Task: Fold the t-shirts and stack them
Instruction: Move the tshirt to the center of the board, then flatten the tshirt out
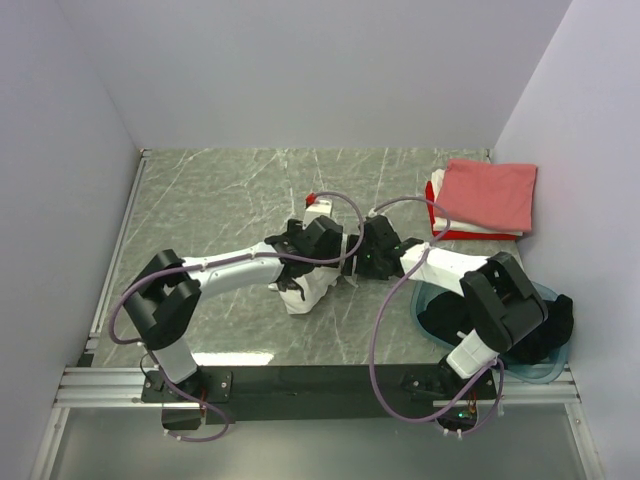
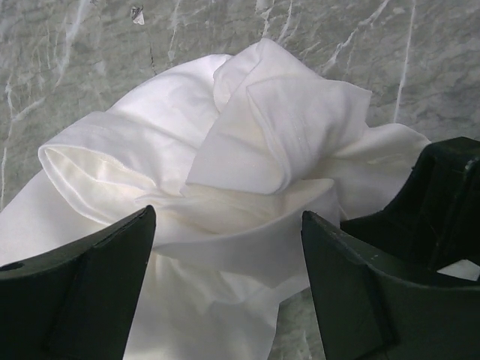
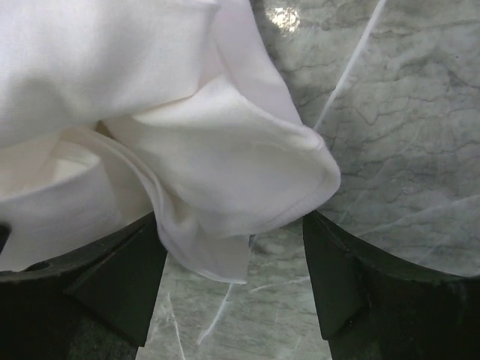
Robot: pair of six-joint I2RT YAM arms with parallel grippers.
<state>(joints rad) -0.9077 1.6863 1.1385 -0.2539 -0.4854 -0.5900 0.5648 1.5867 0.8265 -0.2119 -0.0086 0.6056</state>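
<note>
A crumpled white t-shirt (image 1: pixel 305 290) lies in a heap at the middle of the marble table. Both arms meet over it. My left gripper (image 1: pixel 315 240) stands open, and in the left wrist view its fingers straddle the bunched white cloth (image 2: pixel 247 135) without pinching it; the left gripper (image 2: pixel 229 247) is just above the folds. My right gripper (image 1: pixel 375 250) is open too. In the right wrist view a rounded fold of the shirt (image 3: pixel 217 165) hangs between the spread fingers of the right gripper (image 3: pixel 232 255), with bare table beneath.
At the back right sits a folded stack with a salmon-pink shirt (image 1: pixel 490 195) on top and red and white edges (image 1: pixel 436 212) below. A translucent teal tub (image 1: pixel 425 298) at the front right holds a black shirt (image 1: pixel 555 325). White walls enclose the table (image 1: pixel 220 190).
</note>
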